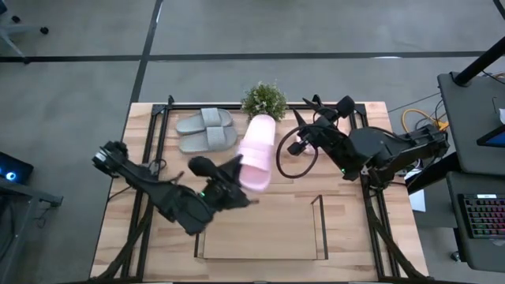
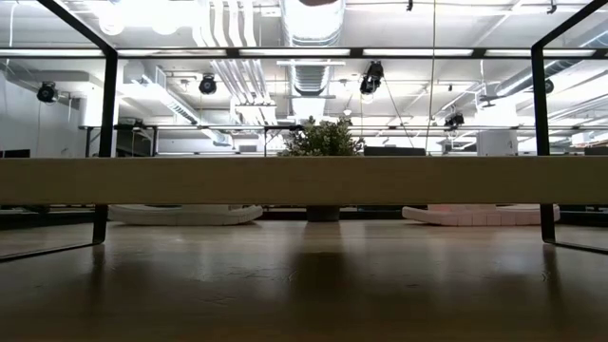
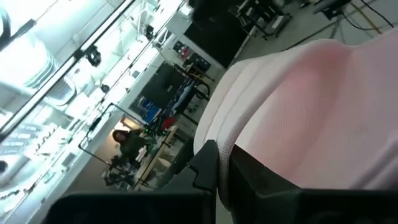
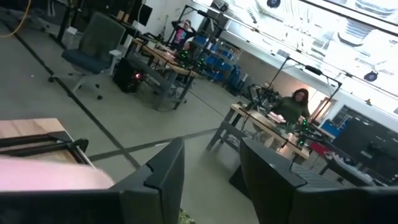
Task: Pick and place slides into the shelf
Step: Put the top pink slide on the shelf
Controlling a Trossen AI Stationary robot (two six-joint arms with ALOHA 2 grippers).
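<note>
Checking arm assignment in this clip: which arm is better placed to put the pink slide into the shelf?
Left. The left gripper already holds the pink slide lifted, right beside the shelf. The right gripper is open and empty, at the slide's far side.

The light wooden tabletop [image 1: 347, 229] carried a low rectangular shelf of thin black wire uprights on a light wood base [image 1: 264, 252] at its near edge. At the far edge a pair of grey foam slide sandals [image 1: 207, 130] lay side by side, and just beside them stood a small green potted plant [image 1: 263, 100], with a loop of black cable [image 1: 296, 158] hanging from the right arm
</note>
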